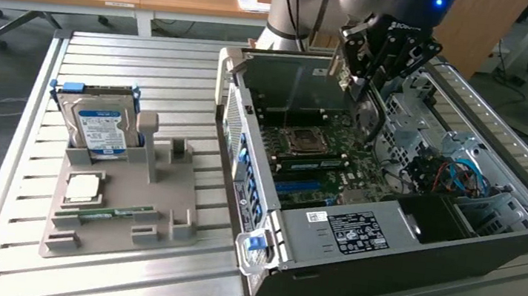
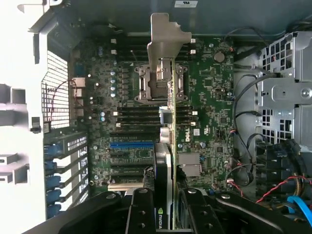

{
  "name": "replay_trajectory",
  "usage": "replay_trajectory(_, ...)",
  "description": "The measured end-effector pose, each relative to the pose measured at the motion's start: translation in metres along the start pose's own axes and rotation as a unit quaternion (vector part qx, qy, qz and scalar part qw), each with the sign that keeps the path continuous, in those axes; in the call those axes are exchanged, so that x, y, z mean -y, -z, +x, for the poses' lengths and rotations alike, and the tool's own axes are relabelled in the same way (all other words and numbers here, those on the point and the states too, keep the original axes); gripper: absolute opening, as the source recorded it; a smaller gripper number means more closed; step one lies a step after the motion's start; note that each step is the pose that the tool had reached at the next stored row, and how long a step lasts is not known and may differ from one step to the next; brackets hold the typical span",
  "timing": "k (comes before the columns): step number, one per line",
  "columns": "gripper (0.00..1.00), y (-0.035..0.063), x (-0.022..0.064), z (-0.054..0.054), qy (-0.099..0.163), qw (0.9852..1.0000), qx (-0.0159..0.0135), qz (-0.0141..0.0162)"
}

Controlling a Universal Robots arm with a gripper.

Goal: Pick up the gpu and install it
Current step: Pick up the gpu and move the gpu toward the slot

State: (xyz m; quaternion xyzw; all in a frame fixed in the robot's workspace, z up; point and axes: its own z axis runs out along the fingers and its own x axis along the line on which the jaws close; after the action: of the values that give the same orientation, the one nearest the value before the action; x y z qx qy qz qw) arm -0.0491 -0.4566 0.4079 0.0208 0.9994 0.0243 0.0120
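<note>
My gripper (image 1: pixel 363 92) hangs over the open computer case (image 1: pixel 413 243), shut on the gpu (image 1: pixel 366 116), which hangs edge-down above the motherboard (image 1: pixel 328 152). In the wrist view the gpu (image 2: pixel 169 122) appears edge-on, a thin green card with its silver end bracket (image 2: pixel 165 44) at the far end and an NVIDIA label between the black fingers (image 2: pixel 141 212). The gripper (image 2: pixel 166 214) clamps the card from both sides. The card lies across the CPU socket (image 2: pixel 153 83) and beside the blue slot (image 2: pixel 130 144), above the board and apart from it.
To the exterior view's left of the case, a grey holder tray (image 1: pixel 156 180) carries a silver hard drive (image 1: pixel 102 126), a CPU chip (image 1: pixel 83 187) and a green memory stick (image 1: pixel 112 213). Cables (image 1: pixel 450 177) and drive cages (image 2: pixel 285 87) crowd the case's far side.
</note>
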Motion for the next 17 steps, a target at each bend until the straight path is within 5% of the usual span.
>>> replay_trajectory(17, 0.27, -0.0001, -0.0003, -0.0050, 0.000, 1.0000, 0.0000, 0.0000)
